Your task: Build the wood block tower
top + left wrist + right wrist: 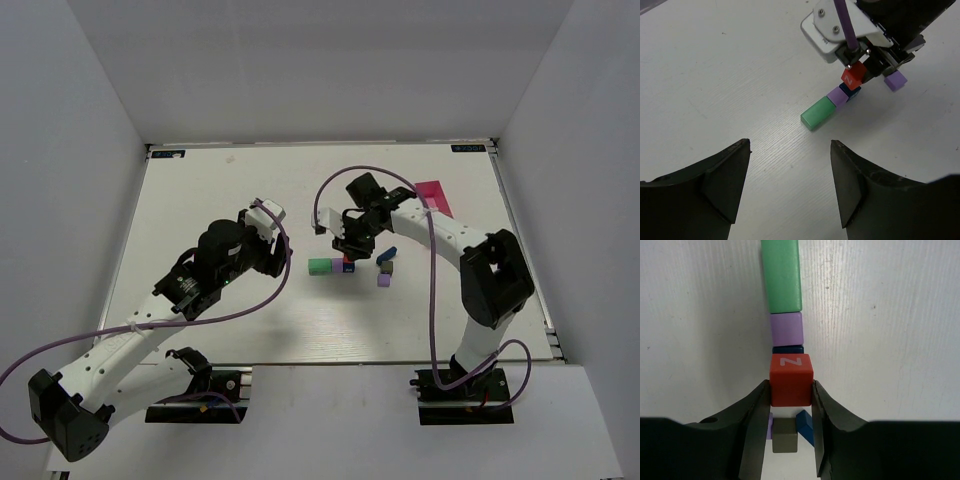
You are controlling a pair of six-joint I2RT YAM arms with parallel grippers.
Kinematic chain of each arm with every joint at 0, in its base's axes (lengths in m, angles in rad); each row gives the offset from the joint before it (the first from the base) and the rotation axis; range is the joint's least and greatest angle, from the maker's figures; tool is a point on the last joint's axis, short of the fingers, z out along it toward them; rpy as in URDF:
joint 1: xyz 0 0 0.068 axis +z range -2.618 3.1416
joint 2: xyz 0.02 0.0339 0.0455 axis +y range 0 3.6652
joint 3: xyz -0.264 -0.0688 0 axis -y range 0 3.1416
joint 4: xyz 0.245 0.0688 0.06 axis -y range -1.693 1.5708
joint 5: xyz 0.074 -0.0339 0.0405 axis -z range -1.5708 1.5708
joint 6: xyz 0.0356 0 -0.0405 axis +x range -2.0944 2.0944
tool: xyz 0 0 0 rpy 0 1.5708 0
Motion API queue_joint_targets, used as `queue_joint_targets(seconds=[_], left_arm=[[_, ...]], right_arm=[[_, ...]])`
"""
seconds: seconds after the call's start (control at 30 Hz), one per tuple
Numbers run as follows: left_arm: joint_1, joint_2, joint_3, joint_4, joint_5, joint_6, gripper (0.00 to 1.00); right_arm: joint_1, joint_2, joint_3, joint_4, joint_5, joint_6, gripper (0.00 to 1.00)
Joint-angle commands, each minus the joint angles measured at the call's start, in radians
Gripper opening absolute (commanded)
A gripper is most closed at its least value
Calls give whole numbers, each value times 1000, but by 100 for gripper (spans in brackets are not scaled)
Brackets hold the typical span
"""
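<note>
A row of blocks lies mid-table: a long green block (320,267), a purple cube (338,266) and a dark blue block (788,349). My right gripper (352,246) is shut on a red-orange cube marked "Z" (791,371) and holds it right over the dark blue block; I cannot tell if they touch. The left wrist view shows the green block (817,112), purple cube (837,96) and red cube (854,76) in the right gripper. My left gripper (790,145) is open and empty, short of the green block's end, and shows from above (278,258).
Loose blocks lie just right of the row: a dark blue one (385,257), a brown one (388,268) and a purple one (383,281). A pink tray (433,195) lies at the back right, behind the right arm. White walls surround the table.
</note>
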Motion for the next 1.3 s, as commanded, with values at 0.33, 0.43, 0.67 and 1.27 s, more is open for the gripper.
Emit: queue_joint_targets(seconds=[0.33, 0.43, 0.67, 1.27], left_arm=[[5, -17, -3, 11, 14, 3, 75], [5, -17, -3, 11, 14, 3, 75], [5, -17, -3, 11, 14, 3, 75], [5, -17, -3, 11, 14, 13, 75]], right_arm=[[46, 71, 77, -61, 94, -78, 8], [43, 86, 86, -70, 103, -92, 8], [46, 95, 92, -81, 100, -104, 10], [56, 114, 91, -72, 83, -93, 13]])
